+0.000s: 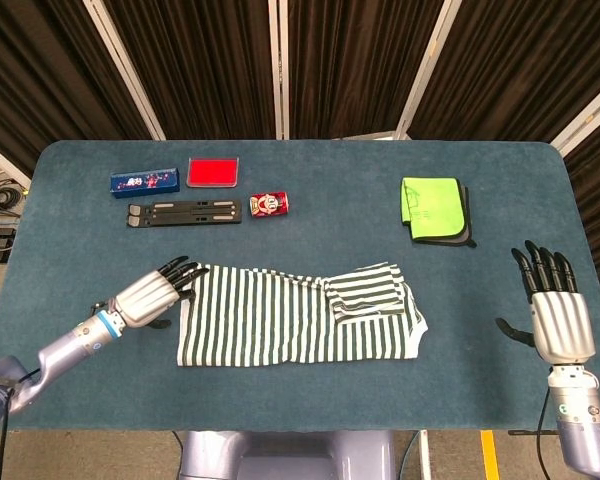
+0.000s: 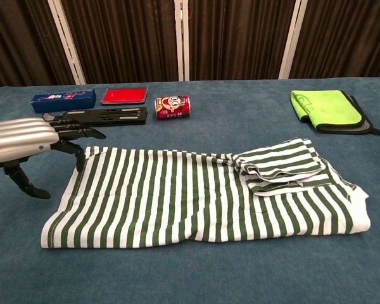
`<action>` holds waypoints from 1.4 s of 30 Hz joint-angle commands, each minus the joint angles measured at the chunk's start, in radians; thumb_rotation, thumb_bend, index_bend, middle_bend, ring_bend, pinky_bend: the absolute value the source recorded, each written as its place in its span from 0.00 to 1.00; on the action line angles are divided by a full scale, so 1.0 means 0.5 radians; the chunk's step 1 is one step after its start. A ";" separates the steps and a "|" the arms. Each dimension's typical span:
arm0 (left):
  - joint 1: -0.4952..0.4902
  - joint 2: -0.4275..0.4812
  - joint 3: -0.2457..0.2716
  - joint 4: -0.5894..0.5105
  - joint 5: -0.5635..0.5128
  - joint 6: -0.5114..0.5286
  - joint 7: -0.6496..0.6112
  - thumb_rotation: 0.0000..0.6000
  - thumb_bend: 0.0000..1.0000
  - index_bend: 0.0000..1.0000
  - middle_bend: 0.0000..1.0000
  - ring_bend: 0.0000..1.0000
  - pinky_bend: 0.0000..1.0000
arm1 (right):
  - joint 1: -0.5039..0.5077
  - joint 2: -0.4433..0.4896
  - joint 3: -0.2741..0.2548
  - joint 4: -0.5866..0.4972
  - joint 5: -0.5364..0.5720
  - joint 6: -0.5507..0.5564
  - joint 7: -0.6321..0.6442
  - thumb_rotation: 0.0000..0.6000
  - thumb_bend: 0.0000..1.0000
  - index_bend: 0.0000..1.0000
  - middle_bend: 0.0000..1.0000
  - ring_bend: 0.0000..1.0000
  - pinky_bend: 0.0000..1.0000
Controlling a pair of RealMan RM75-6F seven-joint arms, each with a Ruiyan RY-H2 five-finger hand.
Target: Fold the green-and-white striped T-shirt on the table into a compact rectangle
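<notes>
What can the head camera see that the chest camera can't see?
Only the head view shows the right hand, open above the table's right side, plus both arms and the whole table. Only the chest view shows the left hand's fingers from the side, reaching over the shirt's far left corner. Both show the left hand, the striped shirt, the red can, the green cloth, the blue box, the red box and the black stand.
</notes>
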 commanded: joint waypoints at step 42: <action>-0.160 -0.260 0.212 0.364 -0.009 0.041 0.015 1.00 0.38 0.51 0.00 0.00 0.00 | -0.098 0.023 0.120 -0.059 -0.048 -0.009 0.045 1.00 0.00 0.14 0.00 0.00 0.00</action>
